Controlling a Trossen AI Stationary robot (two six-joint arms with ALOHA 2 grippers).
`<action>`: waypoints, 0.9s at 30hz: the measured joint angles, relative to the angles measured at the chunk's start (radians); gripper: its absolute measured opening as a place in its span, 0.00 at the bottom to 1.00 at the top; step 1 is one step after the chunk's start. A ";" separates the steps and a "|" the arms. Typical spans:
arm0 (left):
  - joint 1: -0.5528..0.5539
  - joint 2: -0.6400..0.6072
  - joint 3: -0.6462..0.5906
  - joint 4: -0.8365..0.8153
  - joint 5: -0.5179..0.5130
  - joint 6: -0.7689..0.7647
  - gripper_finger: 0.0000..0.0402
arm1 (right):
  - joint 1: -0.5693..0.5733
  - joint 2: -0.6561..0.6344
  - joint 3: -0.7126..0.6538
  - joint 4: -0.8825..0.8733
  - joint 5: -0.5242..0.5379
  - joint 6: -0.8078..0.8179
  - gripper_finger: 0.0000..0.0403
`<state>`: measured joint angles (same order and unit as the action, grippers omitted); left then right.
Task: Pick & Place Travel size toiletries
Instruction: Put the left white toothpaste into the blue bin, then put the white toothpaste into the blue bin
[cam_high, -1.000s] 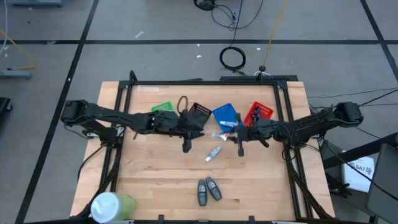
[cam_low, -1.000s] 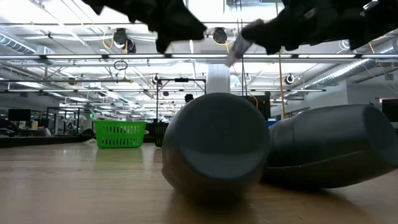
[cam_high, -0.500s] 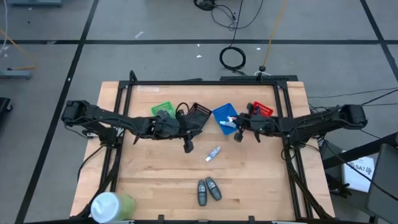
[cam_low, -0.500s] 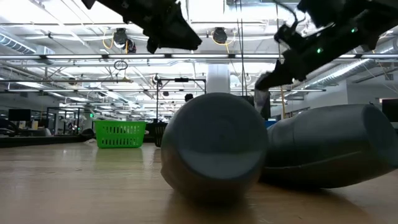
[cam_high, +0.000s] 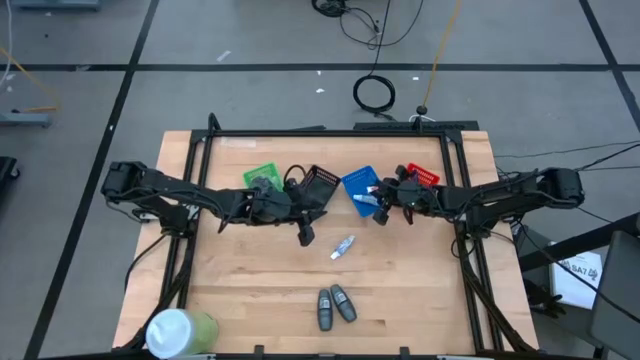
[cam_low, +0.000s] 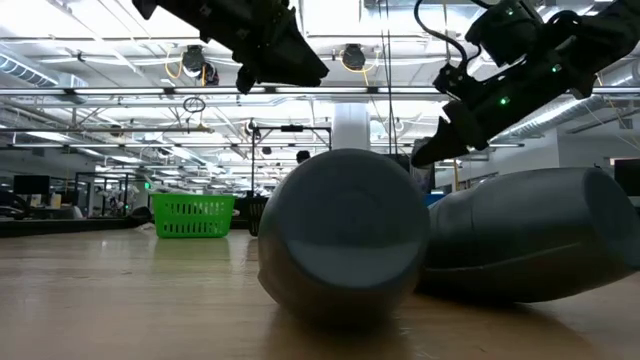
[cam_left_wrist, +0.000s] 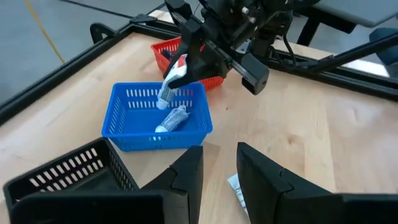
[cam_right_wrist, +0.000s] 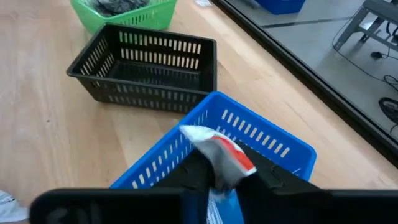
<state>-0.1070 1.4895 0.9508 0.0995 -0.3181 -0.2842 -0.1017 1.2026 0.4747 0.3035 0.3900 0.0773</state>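
Observation:
My right gripper (cam_high: 378, 207) hangs over the blue basket (cam_high: 360, 186), shut on a small white-silver tube with a red end (cam_right_wrist: 217, 152). Another tube (cam_left_wrist: 172, 119) lies on that basket's floor. My left gripper (cam_high: 305, 235) hovers open above the table beside the black basket (cam_high: 320, 182). A third tube (cam_high: 343, 246) lies flat on the wood just past the left gripper's fingers. Two grey oval bottles (cam_high: 335, 305) lie side by side near the near edge. Dark grey bundles sit in the green basket (cam_right_wrist: 121, 9). My right gripper pinches the tube between its two fingers near one end (cam_right_wrist: 214, 167), coming from above at a slant. The tube is lifted clear and its free end (cam_left_wrist: 165, 95) hangs down toward the blue basket's inside.
A red basket (cam_high: 420, 178) stands right of the blue one, a green basket (cam_high: 262, 176) left of the black one, all along the far part of the table. A large white-and-green cylinder (cam_high: 178, 330) stands at the near left corner. Bare wood lies between baskets and bottles.
My right gripper has carried the tube from above the bare wood toward the table's far edge, and it now hangs over the blue basket, still shut on it. My left gripper has stayed almost where it was.

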 joint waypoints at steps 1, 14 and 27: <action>0.000 0.000 0.000 0.000 0.002 -0.011 0.24 | 0.000 0.000 0.000 0.001 0.000 0.001 0.16; 0.000 0.000 0.000 -0.002 0.004 -0.092 0.24 | 0.008 -0.002 0.000 0.106 -0.001 -0.010 0.43; -0.108 0.170 0.178 -0.225 0.140 -0.036 0.17 | 0.077 -0.109 0.000 0.155 -0.157 -0.068 0.42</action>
<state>-0.2148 1.6593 1.1284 -0.1253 -0.1777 -0.3202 -0.0243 1.0939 0.4744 0.4587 0.2326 0.0096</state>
